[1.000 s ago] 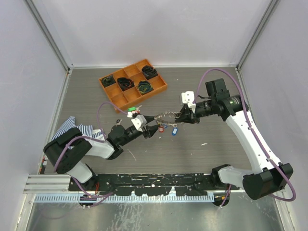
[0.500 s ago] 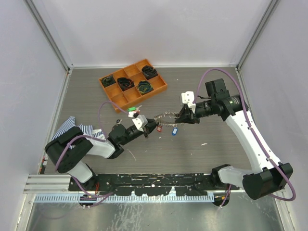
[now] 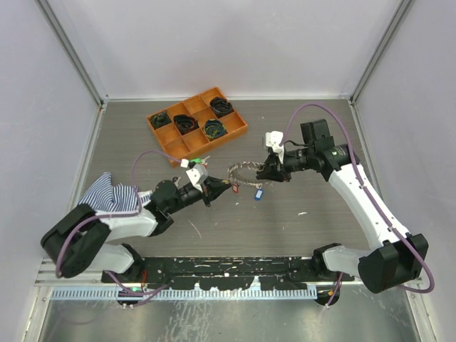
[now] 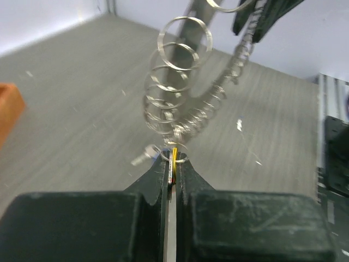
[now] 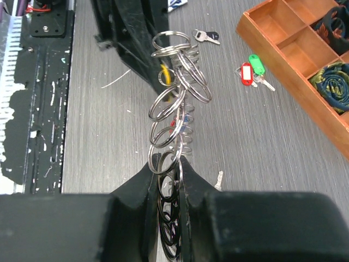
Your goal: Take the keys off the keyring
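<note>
Keyring (image 5: pixel 166 128) strung btwn grippers: R gripper (image 5: pixel 166 164) clamped on it, L gripper (image 4: pixel 173 165) pinching yellow key tag (image 4: pixel 174 153).

The keyring (image 3: pixel 243 173), a strand of silver split rings, stretches between the right gripper (image 5: pixel 166 164), clamped on it, and the left gripper (image 4: pixel 173 162), which pinches a yellow key tag (image 5: pixel 164 75). A blue-tagged key (image 3: pixel 258 194) lies on the table below.

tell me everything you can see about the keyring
A chain-like loop of many shiny silver metal rings, the keyring hangs stretched above the table. The right end effector clamps one end; the left end effector is shut on a yellow tag at the other. A blue tag lies on the table beneath.
</note>
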Controlling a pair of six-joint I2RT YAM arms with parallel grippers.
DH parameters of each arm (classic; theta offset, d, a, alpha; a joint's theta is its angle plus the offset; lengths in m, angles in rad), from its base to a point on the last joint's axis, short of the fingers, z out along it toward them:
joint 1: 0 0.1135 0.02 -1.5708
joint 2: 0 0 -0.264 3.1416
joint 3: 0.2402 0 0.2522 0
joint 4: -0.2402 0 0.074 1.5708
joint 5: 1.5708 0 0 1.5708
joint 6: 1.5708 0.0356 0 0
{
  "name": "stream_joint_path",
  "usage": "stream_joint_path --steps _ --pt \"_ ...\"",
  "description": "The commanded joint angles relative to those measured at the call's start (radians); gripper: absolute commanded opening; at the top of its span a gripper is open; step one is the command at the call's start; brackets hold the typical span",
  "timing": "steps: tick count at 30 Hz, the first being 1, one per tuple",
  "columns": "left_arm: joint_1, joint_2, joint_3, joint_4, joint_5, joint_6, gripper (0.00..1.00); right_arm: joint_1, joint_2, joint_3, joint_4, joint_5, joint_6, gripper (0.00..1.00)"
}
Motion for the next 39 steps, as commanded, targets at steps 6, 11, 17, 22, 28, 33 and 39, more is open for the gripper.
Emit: stream_joint_path --steps 6,11,17,22,28,33,39 --pt "0.006 -0.224 0.254 -0.798 0.209 -0.336 0.0 -0.016 0.021 -0.105 0.346 0.006 0.316 0.01" --pt "0.049 -0.176 0.317 -0.814 0.273 -0.701 0.0 -0.018 0.046 -0.179 0.453 -0.043 0.415 0.06" --pt "0.056 -0.019 0.446 -0.874 0.412 -1.071 0.0 -0.018 0.112 -0.236 0.59 -0.038 0.558 0.19" --pt "0.056 0.004 0.424 -0.786 0.394 -1.32 0.0 -0.021 0.14 -0.186 0.519 0.064 0.526 0.54" --pt "0.056 -0.024 0.415 -0.753 0.325 -1.533 0.0 -0.072 0.067 -0.14 0.442 0.084 0.456 0.73" --pt "0.053 -0.041 0.415 -0.756 0.264 -1.676 0.0 -0.089 -0.06 -0.126 0.401 0.0 0.326 0.75" --pt "0.015 -0.062 0.426 -0.724 0.177 -1.818 0.0 -0.09 -0.185 -0.13 0.243 -0.194 -0.098 0.8"
